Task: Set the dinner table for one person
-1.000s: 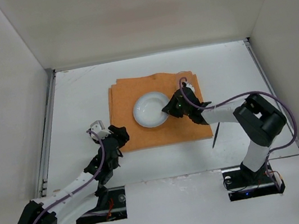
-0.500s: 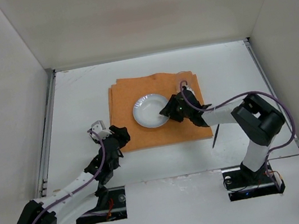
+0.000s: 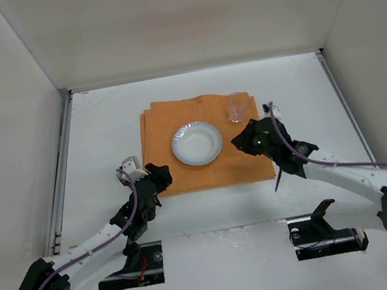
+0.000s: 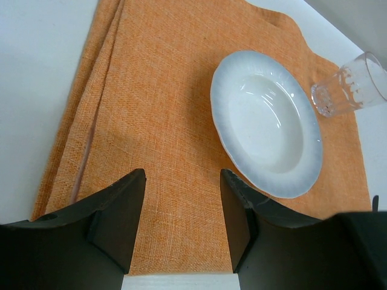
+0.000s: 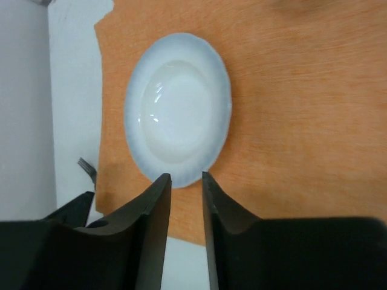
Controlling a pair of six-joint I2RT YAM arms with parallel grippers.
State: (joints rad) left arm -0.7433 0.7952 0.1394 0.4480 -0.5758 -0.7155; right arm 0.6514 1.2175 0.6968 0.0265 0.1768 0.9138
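The white dinner table carries an orange placemat. A white plate sits on the middle of the mat, and a clear glass stands at the mat's far right corner. My right gripper hovers just right of the plate; in the right wrist view the gripper has its jaws a narrow gap apart and empty, short of the plate. My left gripper is over the mat's near left corner. In the left wrist view the gripper is open and empty, with the plate and the glass ahead.
A dark utensil lies on the table just off the mat's near right corner; fork tines show in the right wrist view. Metal rails run along the side edges. White walls close in the back and sides.
My right gripper has pulled back to the right, off the plate's right rim, and its arm has swung outward, uncovering the glass. The plate and the left arm have barely moved.
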